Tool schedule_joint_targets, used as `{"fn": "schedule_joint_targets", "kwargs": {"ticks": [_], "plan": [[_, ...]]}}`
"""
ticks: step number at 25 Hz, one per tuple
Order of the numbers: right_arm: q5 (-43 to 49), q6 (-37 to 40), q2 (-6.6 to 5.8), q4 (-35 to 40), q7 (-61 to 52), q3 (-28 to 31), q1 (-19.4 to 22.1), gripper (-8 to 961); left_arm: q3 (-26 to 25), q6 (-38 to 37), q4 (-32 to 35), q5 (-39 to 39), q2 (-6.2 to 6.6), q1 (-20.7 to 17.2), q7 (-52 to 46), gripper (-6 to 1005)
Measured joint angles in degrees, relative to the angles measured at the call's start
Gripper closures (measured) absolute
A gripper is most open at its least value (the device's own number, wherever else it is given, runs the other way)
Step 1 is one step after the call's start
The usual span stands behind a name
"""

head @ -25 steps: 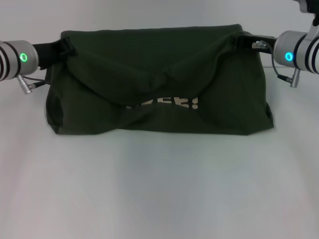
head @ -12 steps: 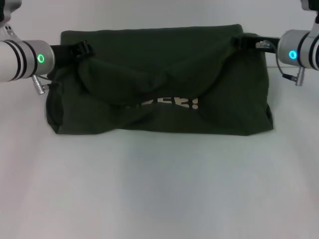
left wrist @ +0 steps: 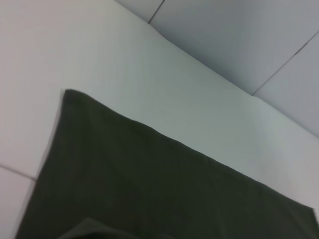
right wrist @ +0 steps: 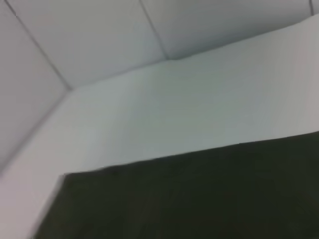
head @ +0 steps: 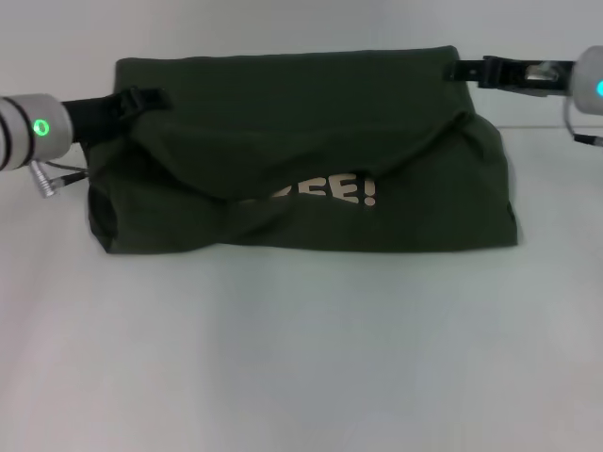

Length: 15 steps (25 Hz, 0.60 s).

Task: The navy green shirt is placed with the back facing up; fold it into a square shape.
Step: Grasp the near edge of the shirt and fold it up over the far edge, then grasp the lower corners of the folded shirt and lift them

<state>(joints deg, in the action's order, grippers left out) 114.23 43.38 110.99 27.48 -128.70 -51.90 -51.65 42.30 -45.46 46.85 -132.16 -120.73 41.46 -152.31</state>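
The navy green shirt (head: 301, 151) lies on the white table as a wide folded band. A flap is folded forward over it, and pale lettering ending "EE!" (head: 330, 191) shows below the flap's edge. My left gripper (head: 146, 98) hovers at the shirt's upper left corner, open, and the fabric is no longer lifted toward it. My right gripper (head: 466, 70) is open at the upper right corner, just off the cloth. Both wrist views show only plain dark fabric, the shirt (left wrist: 149, 194) (right wrist: 209, 199), against the table.
The white table (head: 301, 358) stretches wide and bare in front of the shirt. A pale wall with panel seams (left wrist: 279, 64) rises behind the table's far edge.
Both grippers have let go of the flap corners, and the flap has sunk flat. The right gripper has pulled away to the right and the left a little to the left. More lettering shows.
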Motion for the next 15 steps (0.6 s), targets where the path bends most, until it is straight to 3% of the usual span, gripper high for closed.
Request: {"fn": "schedule_joint_targets", "kwargs": {"ticks": [2, 4, 6, 8, 11, 13, 15], "plan": [[-0.5, 6.46, 0.15, 4.74, -0.91, 2.44, 3.03, 482, -0.6, -4.14, 1.45, 2.8, 0.58, -1.71, 0.04, 422], [-1.89, 13.56, 0.59, 8.5, -0.85, 5.39, 6.05, 438, -1.74, -9.0, 0.54, 6.37, 2.9, -2.92, 0.18, 371], [-3.93, 20.19, 0.82, 10.85, -0.33, 7.75, 8.84, 195, -2.33, -12.31, -2.2, 8.63, 5.62, -3.31, 0.16, 319], [-6.8, 27.13, 0.88, 11.43, 0.8, 9.27, 11.79, 177, -2.45, -14.06, -4.1, 9.86, 7.02, -3.82, 0.34, 290], [-10.14, 34.55, 1.06, 11.0, 3.34, 11.22, 15.89, 151, -2.9, -15.54, -3.26, 12.79, 6.05, -5.99, 5.23, 279], [-11.88, 37.76, 1.66, 10.75, 4.97, 12.62, 18.78, 142, -3.53, -17.3, -2.43, 16.88, 4.7, -8.15, 14.68, 276], [-12.97, 39.14, 2.1, 10.49, 5.85, 13.59, 20.98, 143, -4.09, -18.79, -2.46, 19.51, 4.16, -9.66, 22.19, 275]]}}
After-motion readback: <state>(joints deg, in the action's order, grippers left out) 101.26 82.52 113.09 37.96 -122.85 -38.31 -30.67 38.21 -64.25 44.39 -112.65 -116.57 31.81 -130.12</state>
